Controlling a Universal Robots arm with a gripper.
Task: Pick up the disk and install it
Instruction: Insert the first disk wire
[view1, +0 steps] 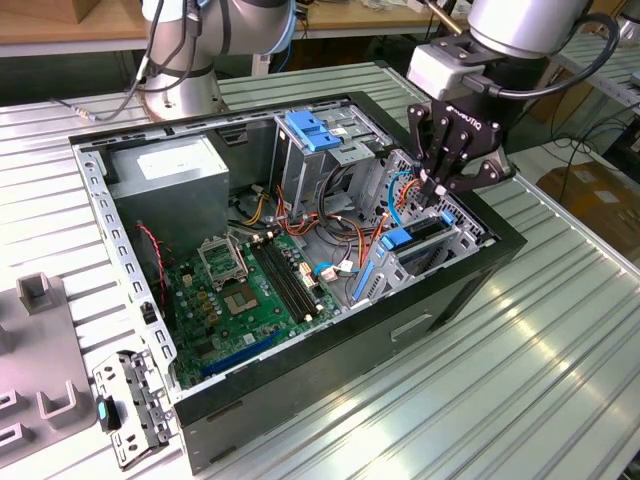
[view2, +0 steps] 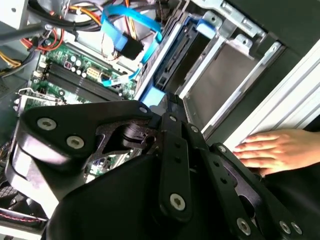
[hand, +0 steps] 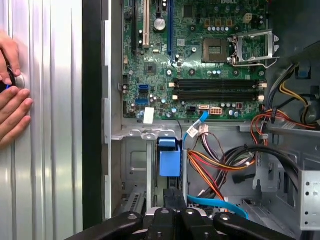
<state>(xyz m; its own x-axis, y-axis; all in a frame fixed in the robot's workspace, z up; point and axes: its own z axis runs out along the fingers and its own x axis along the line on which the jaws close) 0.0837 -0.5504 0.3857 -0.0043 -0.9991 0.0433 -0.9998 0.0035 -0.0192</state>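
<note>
Surface: a ribbed metal table (view1: 560, 330) is carrying the open computer case (view1: 300, 420).
Load: the disk (hand: 169, 162) is standing edgewise in the case's front bay.
Tool: the gripper (view1: 432, 192), fingers drawn together, is poised at the disk's upper end.

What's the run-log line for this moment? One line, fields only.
stage: install | end effector: over drive bay, at disk | disk: in bay | hand: on table beside case

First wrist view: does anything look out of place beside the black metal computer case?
Yes. A person's hand rests on the ribbed silver metal table, right beside the black metal computer case. A hand this near the work looks odd.
</note>
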